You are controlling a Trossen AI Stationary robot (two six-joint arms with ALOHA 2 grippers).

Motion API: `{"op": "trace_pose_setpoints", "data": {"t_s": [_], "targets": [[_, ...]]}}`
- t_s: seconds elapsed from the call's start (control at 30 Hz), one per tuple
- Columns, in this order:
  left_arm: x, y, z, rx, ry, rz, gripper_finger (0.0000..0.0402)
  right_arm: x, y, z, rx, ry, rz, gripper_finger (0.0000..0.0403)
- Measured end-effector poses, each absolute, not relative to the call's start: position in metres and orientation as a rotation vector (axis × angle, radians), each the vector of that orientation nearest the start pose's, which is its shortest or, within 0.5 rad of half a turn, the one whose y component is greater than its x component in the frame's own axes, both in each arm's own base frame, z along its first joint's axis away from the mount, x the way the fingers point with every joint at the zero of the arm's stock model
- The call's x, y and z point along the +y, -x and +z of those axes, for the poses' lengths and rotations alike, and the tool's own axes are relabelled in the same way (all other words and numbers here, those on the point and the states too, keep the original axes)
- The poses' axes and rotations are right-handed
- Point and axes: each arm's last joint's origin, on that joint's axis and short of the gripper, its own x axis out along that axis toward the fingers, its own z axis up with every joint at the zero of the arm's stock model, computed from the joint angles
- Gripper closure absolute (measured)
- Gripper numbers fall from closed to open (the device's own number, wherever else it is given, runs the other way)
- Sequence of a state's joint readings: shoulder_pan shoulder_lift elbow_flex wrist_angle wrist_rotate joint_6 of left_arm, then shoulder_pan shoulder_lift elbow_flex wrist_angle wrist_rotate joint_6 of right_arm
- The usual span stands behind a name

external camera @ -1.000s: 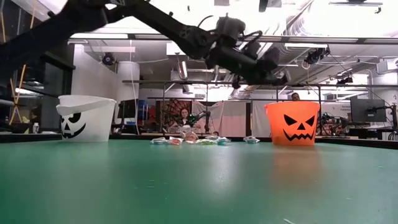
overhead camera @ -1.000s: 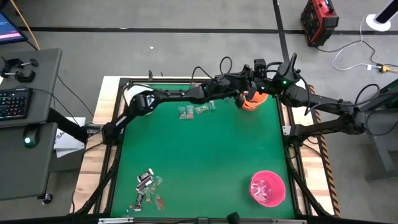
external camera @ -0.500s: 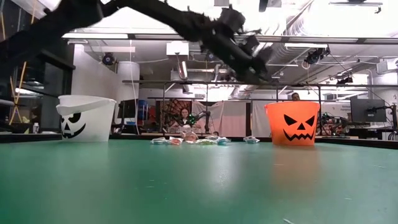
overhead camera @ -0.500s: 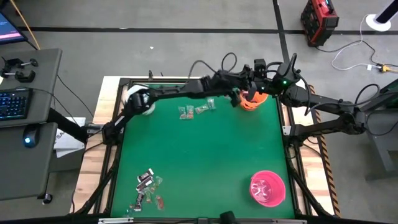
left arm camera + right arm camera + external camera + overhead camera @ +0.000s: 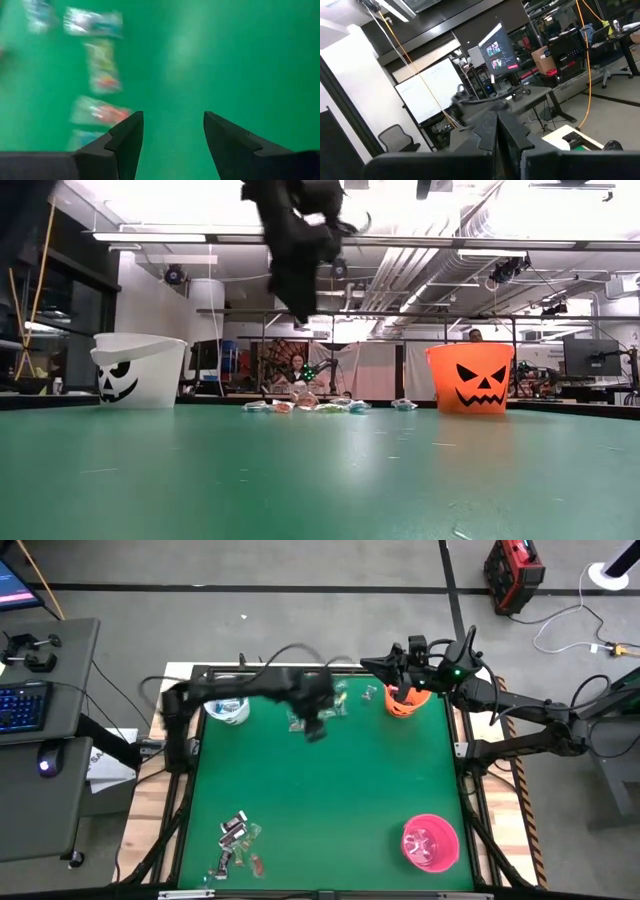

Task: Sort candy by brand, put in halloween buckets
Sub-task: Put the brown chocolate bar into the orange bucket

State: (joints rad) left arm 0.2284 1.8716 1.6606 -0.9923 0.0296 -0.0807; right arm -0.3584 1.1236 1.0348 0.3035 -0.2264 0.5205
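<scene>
My left gripper (image 5: 316, 730) hangs open and empty above the green table, over a far cluster of clear greenish candy (image 5: 330, 705), which also shows beside the fingers in the left wrist view (image 5: 97, 110). It is high in the low view (image 5: 295, 275). The orange bucket (image 5: 403, 700) stands at the far right, the white bucket (image 5: 225, 710) at the far left, the pink bucket (image 5: 430, 842) at the near right. More candy (image 5: 235, 840) lies at the near left. My right gripper (image 5: 372, 665) is shut and held in the air by the far edge, beside the orange bucket.
The far candy (image 5: 310, 405) lies in a row between the white bucket (image 5: 135, 370) and the orange bucket (image 5: 470, 378). The table's middle is bare green surface (image 5: 330, 790). A desk with a keyboard (image 5: 25, 705) stands off the table's left side.
My left gripper has opened above the orange bucket, then swung fast toward the table's left and slightly toward the near edge, ending over the far candy cluster. The buckets and the candy on the table have stayed put.
</scene>
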Motion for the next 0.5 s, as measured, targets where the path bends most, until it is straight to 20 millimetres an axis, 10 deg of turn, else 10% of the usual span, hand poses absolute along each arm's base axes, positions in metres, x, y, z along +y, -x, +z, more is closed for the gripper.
{"op": "trace_pose_setpoints", "data": {"t_s": [0.5], "targets": [[-0.093, -0.175, 0.208, 1.300, 0.296, -0.034, 0.0204, -0.082, -0.236, 0.395, -0.182, -0.444, -0.091, 0.0396]]}}
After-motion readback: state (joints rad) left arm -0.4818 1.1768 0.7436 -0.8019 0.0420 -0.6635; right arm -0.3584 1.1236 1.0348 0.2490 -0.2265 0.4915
